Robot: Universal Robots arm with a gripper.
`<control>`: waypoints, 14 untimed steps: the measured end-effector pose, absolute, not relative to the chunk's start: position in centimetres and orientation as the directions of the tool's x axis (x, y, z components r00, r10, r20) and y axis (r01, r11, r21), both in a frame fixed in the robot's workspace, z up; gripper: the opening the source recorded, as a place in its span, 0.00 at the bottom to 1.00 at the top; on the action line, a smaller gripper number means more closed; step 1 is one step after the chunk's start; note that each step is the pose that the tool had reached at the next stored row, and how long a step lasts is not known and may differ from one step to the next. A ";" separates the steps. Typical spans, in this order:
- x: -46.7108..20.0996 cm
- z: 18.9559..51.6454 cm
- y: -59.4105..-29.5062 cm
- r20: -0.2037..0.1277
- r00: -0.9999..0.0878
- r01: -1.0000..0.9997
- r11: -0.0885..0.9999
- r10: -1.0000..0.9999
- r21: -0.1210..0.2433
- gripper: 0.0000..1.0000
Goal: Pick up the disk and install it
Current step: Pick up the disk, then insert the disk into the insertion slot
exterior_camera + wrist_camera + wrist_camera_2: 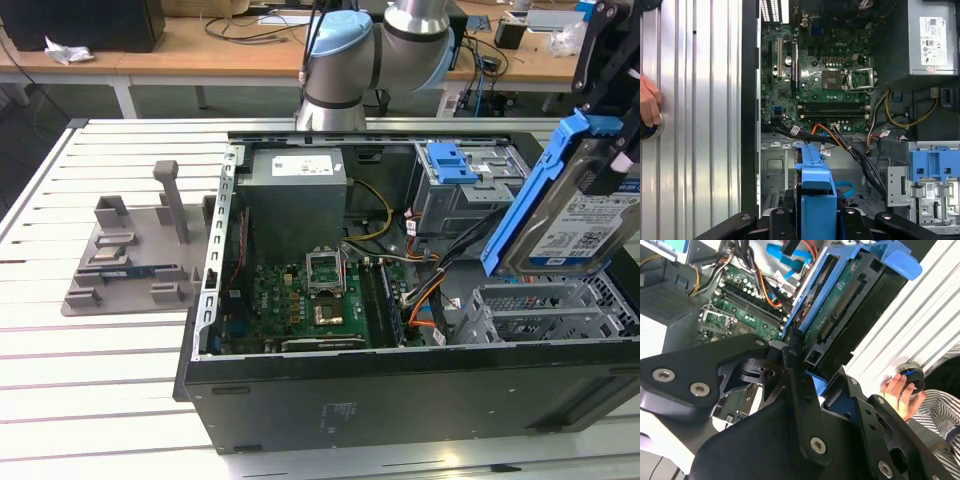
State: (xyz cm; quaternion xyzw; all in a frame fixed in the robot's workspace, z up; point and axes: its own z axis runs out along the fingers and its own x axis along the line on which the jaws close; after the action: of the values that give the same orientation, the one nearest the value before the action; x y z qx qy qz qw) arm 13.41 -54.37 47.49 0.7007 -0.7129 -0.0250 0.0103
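Observation:
The disk (pixel 580 228), a silver hard drive with a blue-and-white label and blue side rails, hangs tilted at the exterior view's right. It is above the grey drive bay (pixel 545 312) in the open computer case (pixel 400 390). My gripper (pixel 612 120) is shut on the disk's upper end. In the second wrist view, my gripper (pixel 815 376) clamps the disk (pixel 850 305), whose circuit-board side and connector show. In the first wrist view, my gripper (pixel 817 221) holds the disk's blue rail (pixel 817 197) above the bay floor (pixel 774 167).
The case holds a motherboard (pixel 300 295), a grey power-supply box (pixel 295 195), a drive cage with a blue tab (pixel 450 165) and loose cables (pixel 430 290). A grey fixture (pixel 135 250) sits on the slatted table. A person's hand (pixel 897 390) rests on a button beside the case.

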 end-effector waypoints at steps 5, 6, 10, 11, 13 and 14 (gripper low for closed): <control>14.0 47.3 -54.4 -0.020 -0.018 -0.999 0.017 -1.000 0.050 0.37; 14.0 47.3 -54.4 -0.020 -0.018 -0.999 0.017 -1.000 0.050 0.37; 13.9 47.3 -54.4 -0.020 -0.018 -0.999 0.017 -1.000 0.050 0.37; 13.9 47.3 -54.5 -0.020 -0.018 -0.999 0.017 -1.000 0.050 0.37; 13.9 47.3 -54.5 -0.020 -0.018 -0.999 0.017 -1.000 0.050 0.37; 13.9 47.3 -54.5 -0.020 -0.018 -0.999 0.017 -1.000 0.050 0.37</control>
State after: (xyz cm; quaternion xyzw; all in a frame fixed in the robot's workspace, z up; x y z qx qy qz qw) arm 13.94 -54.46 47.29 0.7006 -0.7131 -0.0248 0.0105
